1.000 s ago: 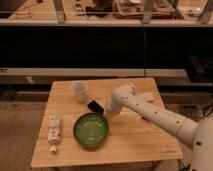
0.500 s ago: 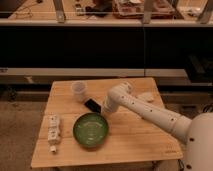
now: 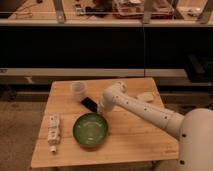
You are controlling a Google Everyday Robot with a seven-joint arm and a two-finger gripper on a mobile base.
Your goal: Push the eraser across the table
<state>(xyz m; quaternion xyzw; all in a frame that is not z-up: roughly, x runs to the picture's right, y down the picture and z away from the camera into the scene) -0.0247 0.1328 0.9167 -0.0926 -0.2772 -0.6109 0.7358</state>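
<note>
Though I cannot tell the fingers' state, the eraser (image 3: pixel 90 103) just beside them looks light, stiff; push its near edge across the table (image 3: pixel 130 137).

Hand (image 3: pixel 101 108) beside eraser (image 3: pixel 90 103)

Dark glass-fronted cabinets (image 3: pixel 100 47) line the back wall above speckled carpet (image 3: pixel 17 130).

White rounded arm segments, gripper (image 3: pixel 99 108) by eraser
</note>
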